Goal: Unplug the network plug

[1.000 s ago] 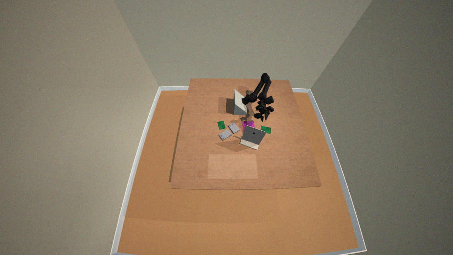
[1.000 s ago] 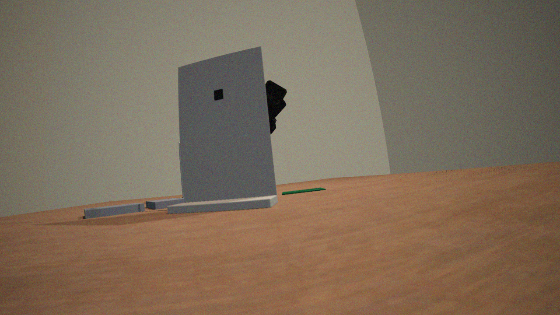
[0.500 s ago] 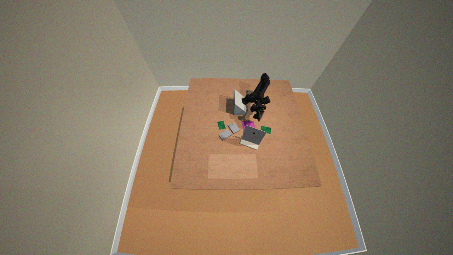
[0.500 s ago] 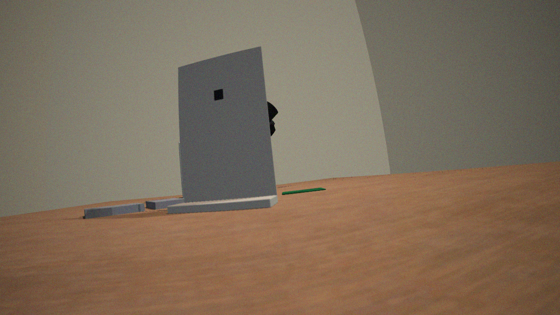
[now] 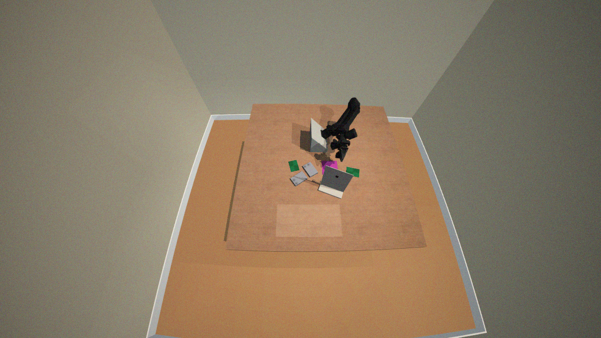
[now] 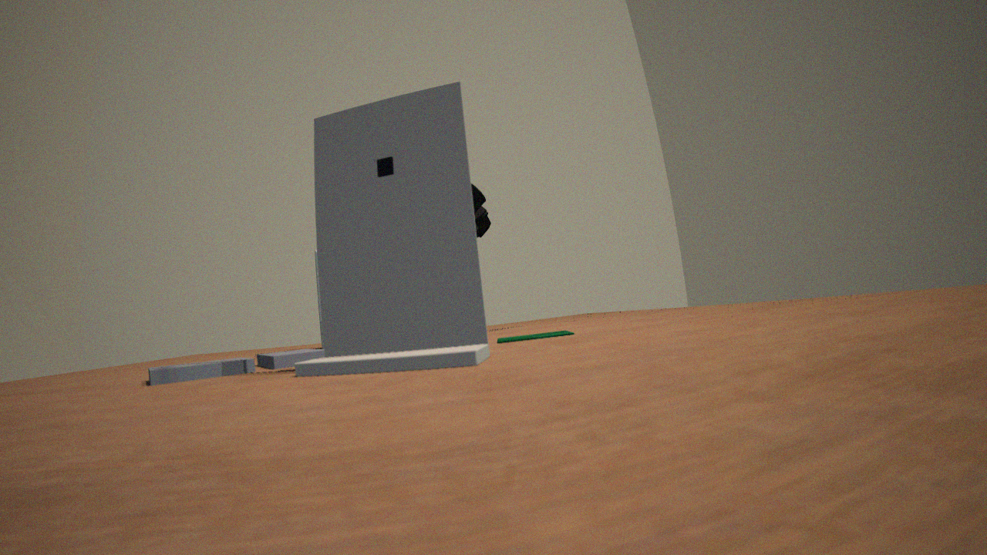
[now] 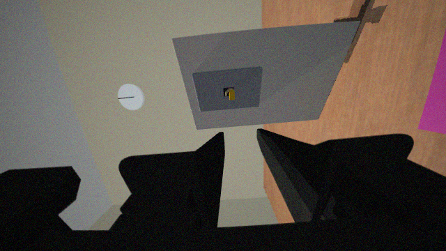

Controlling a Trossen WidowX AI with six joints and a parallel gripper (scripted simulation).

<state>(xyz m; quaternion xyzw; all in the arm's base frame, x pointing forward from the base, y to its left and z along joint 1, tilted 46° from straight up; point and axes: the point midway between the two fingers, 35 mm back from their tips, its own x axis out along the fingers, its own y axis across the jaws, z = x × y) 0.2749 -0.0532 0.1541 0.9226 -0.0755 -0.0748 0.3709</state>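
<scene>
The upright panel (image 5: 341, 185) (image 6: 400, 262) (image 7: 296, 63) turns its back to the top and exterior views. In the wrist view its front carries a darker socket plate (image 7: 212, 95). The small yellow plug (image 7: 231, 95) sits in the socket opening. Its thin tab cannot be told apart. My gripper (image 7: 240, 134) (image 5: 342, 159) is partly open with nothing between its fingers. It is off the panel, on the plug's side, and the plug shows beyond the fingertips. The magenta marked square (image 5: 329, 164) (image 7: 433, 97) lies on the table, partly hidden behind the panel in the top view.
A pale wedge-shaped block (image 5: 316, 136) stands close beside the arm. Green cards (image 5: 293, 165) (image 5: 352, 172) (image 6: 535, 337) lie on either side of the panel. Two flat grey boxes (image 5: 310, 169) (image 5: 298, 178) (image 6: 200, 370) lie left of it, with a thin dark strip near the panel's foot.
</scene>
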